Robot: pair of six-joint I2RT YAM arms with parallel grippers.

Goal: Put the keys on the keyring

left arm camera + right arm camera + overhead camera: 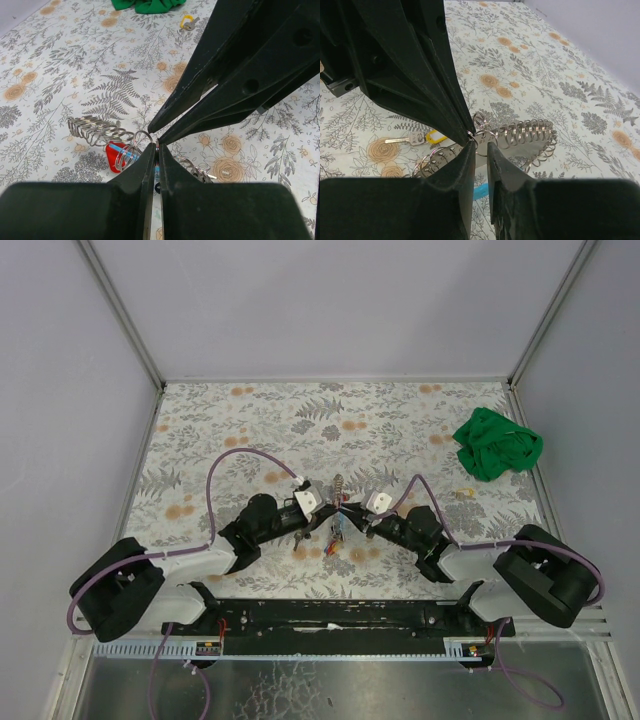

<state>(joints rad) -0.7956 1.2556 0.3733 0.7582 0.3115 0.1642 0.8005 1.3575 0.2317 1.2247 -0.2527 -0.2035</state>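
A bunch of metal keyrings (pixel 340 485) on a triangular holder hangs in the air above the table's middle; it shows in the left wrist view (pixel 95 131) and the right wrist view (pixel 525 135). My left gripper (pixel 157 150) is shut on one thin ring at its tips. My right gripper (pixel 480 150) meets it tip to tip, jaws a narrow gap apart, one finger touching a small ring (pixel 472 134). A silver key with a yellow tag (pixel 417 140) lies on the table. A second yellow key (pixel 187 22) lies far off by the cloth (pixel 465 493). No green key shows.
A crumpled green cloth (pixel 497 445) lies at the back right. A red tag with a blue stripe (pixel 116 152) sits under the rings. The table has a floral cover (pixel 250 420), with walls on three sides.
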